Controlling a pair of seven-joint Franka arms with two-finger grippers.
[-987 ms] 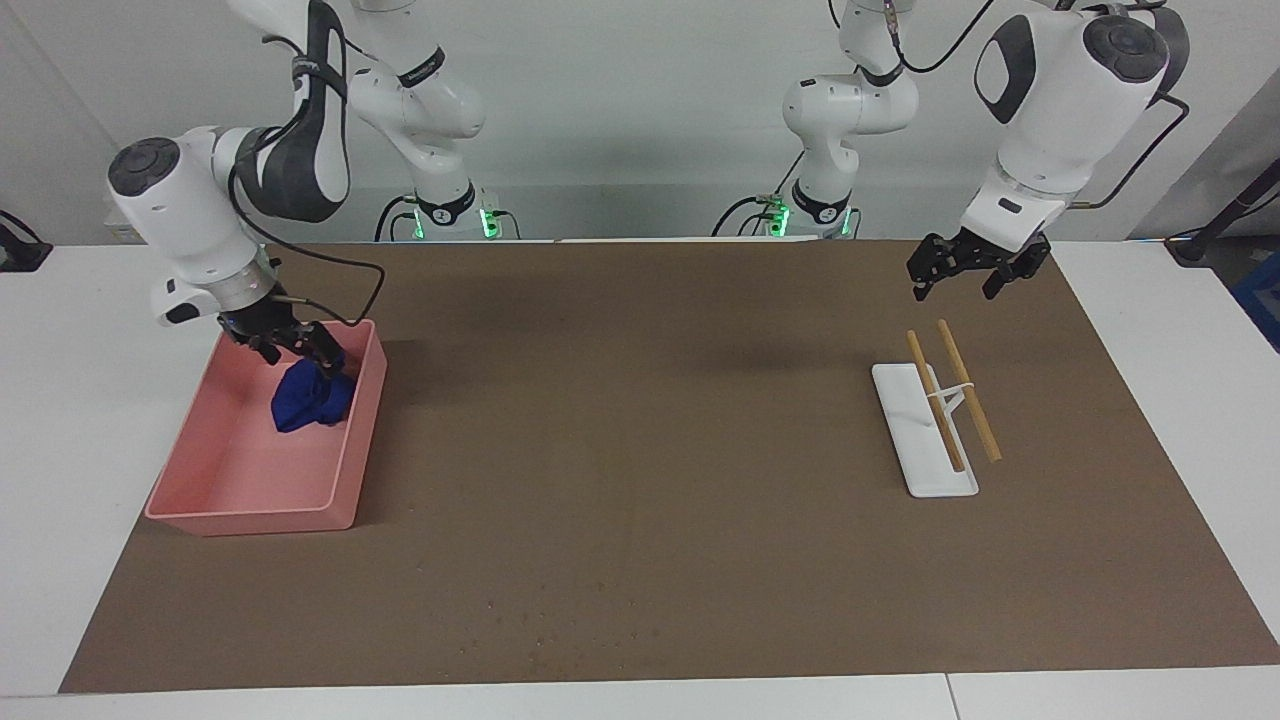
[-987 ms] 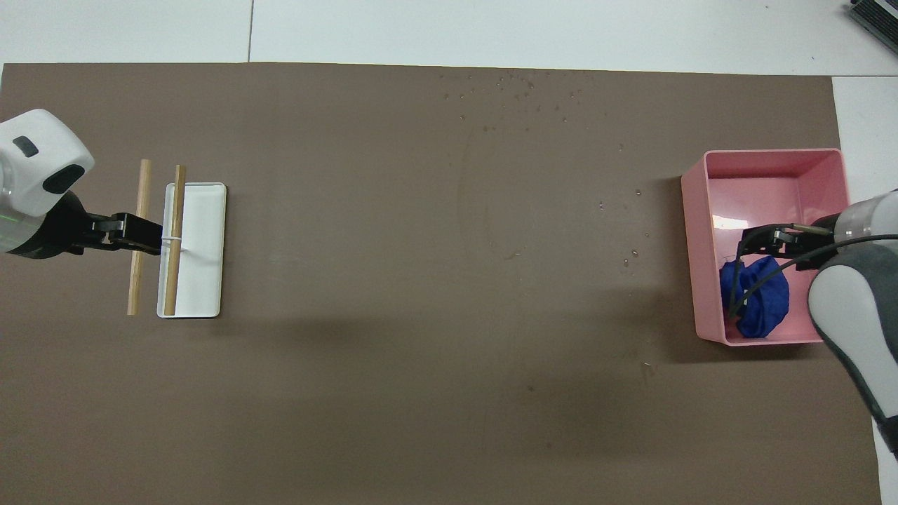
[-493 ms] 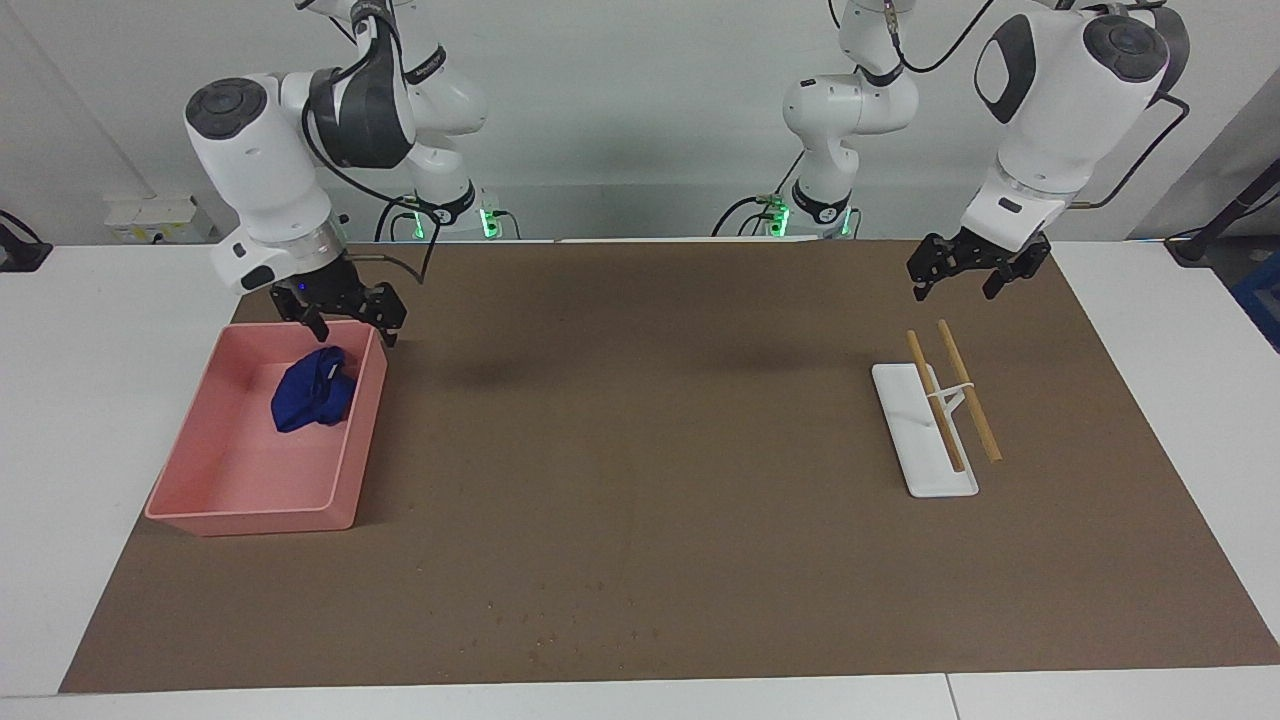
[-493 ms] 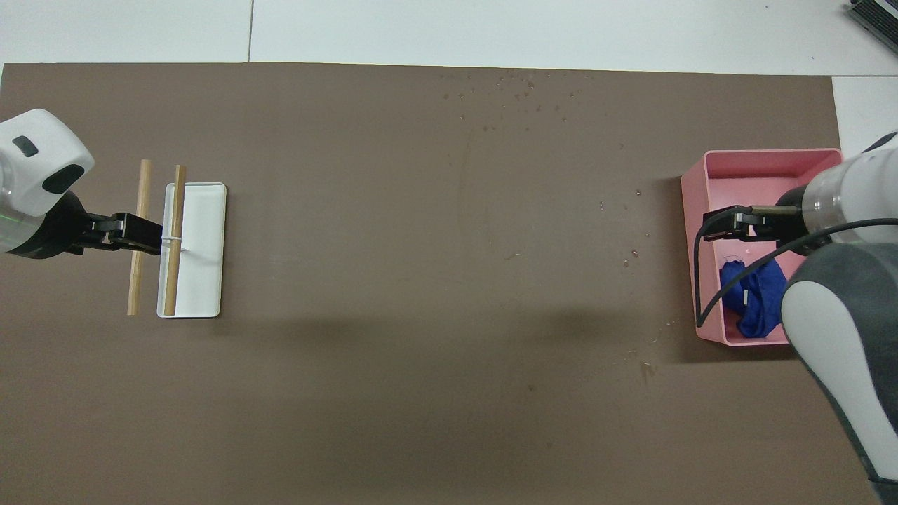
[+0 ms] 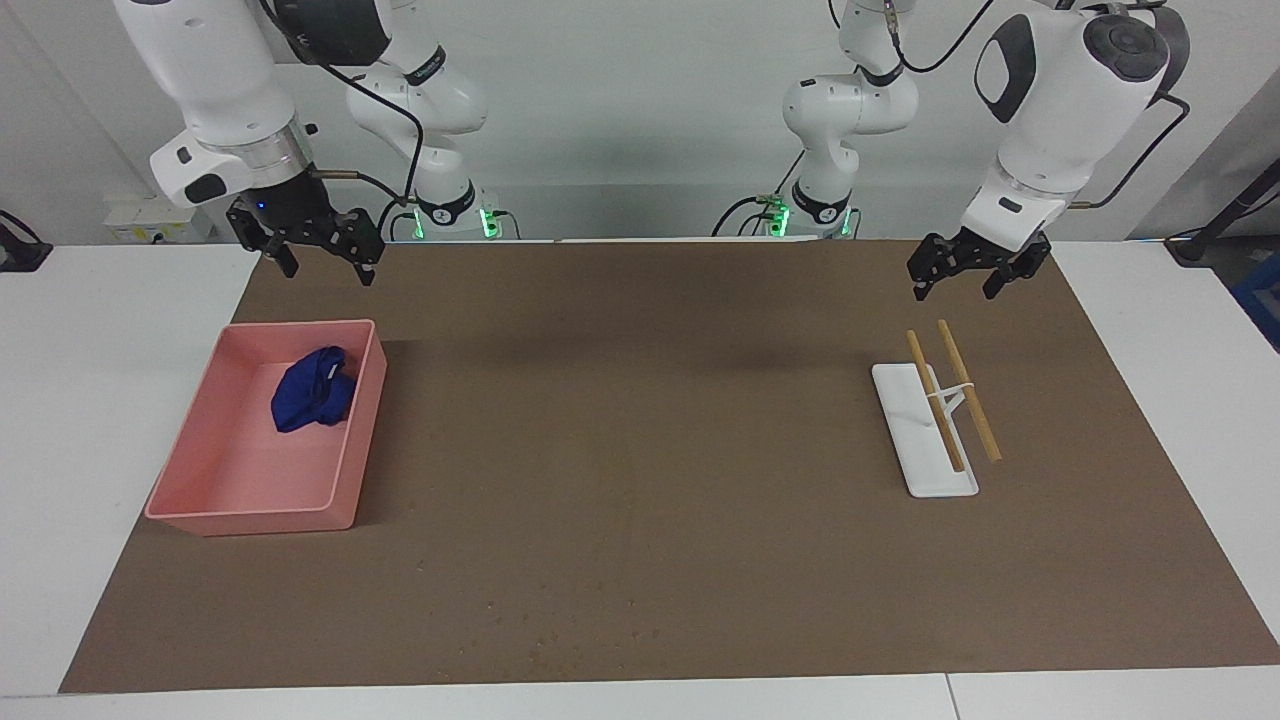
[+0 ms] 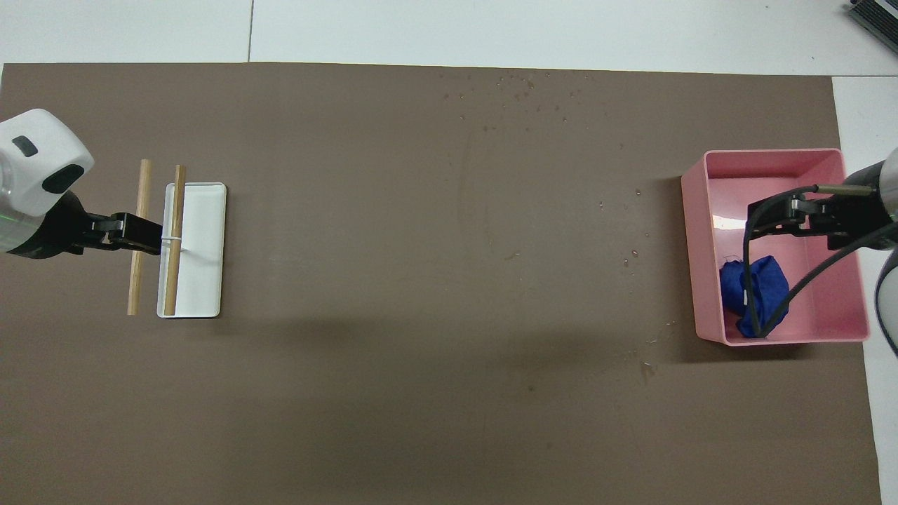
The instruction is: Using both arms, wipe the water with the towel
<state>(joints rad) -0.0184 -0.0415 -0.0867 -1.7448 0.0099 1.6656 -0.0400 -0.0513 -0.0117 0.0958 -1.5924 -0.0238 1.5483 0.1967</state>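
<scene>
Both tools empty, towel lies in the pink bin

The towel (image 5: 310, 398) is a deep-blue bundle lying inside the pink bin (image 5: 200, 470) at the right arm's end of the tabletop (image 5: 640, 450), in the bin's part nearer to the robots; in the facing view it sits at about 1 o'clock from the bin's middle. A small white tag shows on its top.

The right tool (image 5: 320, 262) hangs high in the air, fingers spread wide and holding nothing, at 12 o'clock of the bin in the facing view and well clear of the towel.

The left tool (image 5: 957, 280) waits over the brown mat at the left arm's end, also spread wide and empty, at 12 o'clock of the white tray (image 5: 915, 440) that carries two wooden sticks (image 5: 968, 400).

The water (image 5: 570, 625) is a scatter of tiny droplets on the mat near its edge farthest from the robots, with a few more beside the bin
</scene>
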